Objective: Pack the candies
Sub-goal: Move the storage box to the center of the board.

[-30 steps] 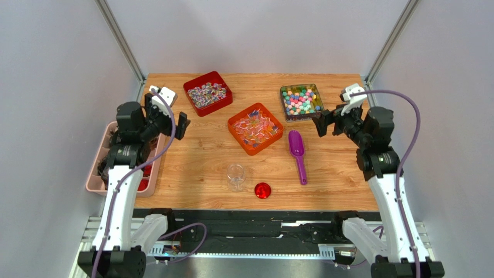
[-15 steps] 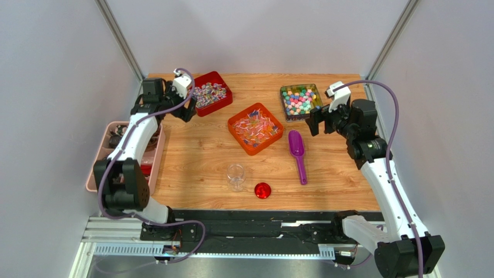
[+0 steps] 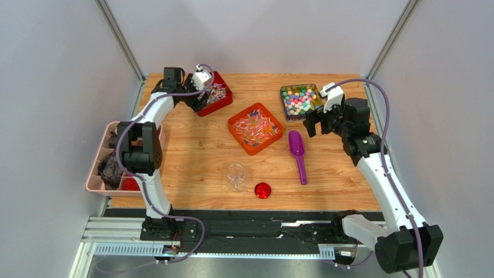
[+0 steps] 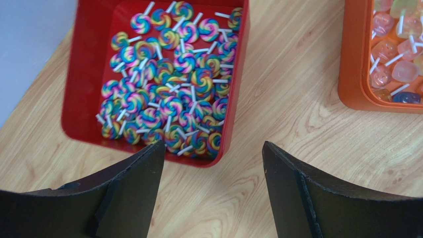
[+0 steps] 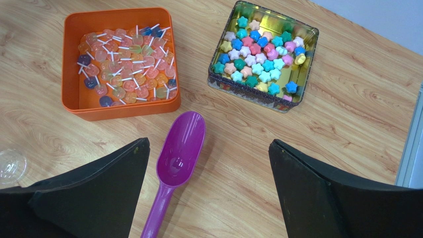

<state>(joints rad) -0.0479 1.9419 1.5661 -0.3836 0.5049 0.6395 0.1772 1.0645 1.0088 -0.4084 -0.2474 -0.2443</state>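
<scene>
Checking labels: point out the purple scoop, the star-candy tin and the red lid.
purple scoop (image 5: 179,148): right wrist view, bowl.
star-candy tin (image 5: 283,22): right wrist view, bare gold floor.
red lid (image 3: 262,190): top view, centre.

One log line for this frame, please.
left gripper: open, at red tray | right gripper: open, near scoop | cup: empty | lid: beside cup

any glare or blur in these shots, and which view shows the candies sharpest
Top external: even, soft light with faint shadows and no glare, but fine detail is lost. Left wrist: sharpest, crisp on the swirl lollipops, no glare. Right wrist: also sharp, though the gold tin throws reflections around the star candies.
</scene>
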